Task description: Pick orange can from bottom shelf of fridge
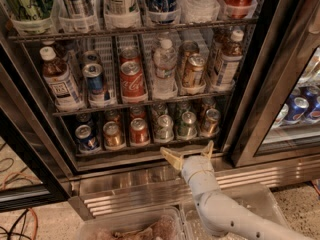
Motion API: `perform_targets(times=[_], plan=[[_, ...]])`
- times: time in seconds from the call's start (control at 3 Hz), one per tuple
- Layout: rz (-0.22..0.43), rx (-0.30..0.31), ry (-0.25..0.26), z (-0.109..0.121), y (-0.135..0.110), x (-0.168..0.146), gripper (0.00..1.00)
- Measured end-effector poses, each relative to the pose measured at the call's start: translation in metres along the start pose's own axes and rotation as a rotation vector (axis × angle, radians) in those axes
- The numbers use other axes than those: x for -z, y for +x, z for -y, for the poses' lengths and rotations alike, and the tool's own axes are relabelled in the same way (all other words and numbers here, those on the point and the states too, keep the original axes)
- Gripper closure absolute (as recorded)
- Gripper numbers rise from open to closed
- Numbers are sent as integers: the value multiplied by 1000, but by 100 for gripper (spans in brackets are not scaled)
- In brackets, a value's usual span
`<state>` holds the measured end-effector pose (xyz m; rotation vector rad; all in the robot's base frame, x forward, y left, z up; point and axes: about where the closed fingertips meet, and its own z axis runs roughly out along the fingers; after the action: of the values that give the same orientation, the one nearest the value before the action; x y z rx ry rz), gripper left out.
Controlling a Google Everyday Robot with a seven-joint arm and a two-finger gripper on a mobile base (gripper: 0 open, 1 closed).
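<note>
The fridge (250,84) stands open in front of me. Its bottom shelf (145,146) holds a row of small cans in clear cups. The orange can (211,121), dull copper with a silver top, stands upright at the right end of the row. Left of it are a green-silver can (187,124), a silver can (163,128), a brighter red-orange can (138,131), a golden-amber can (113,134) and a blue can (86,137). My gripper (189,154) is open and empty. It is just below and in front of the shelf edge, a little left of the orange can.
The taller tier above (145,101) holds bottles and cans. The ribbed steel base (125,184) lies under my arm. Clear plastic bins (130,226) sit at the bottom. A shut glass door (295,109) is at the right, an open door (20,149) at the left.
</note>
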<state>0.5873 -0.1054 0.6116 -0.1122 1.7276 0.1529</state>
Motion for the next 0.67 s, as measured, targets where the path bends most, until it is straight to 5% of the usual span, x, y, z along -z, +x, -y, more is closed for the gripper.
perform_targets(times=[0.67], plan=[[7,-23,36,4,8,-8,27]])
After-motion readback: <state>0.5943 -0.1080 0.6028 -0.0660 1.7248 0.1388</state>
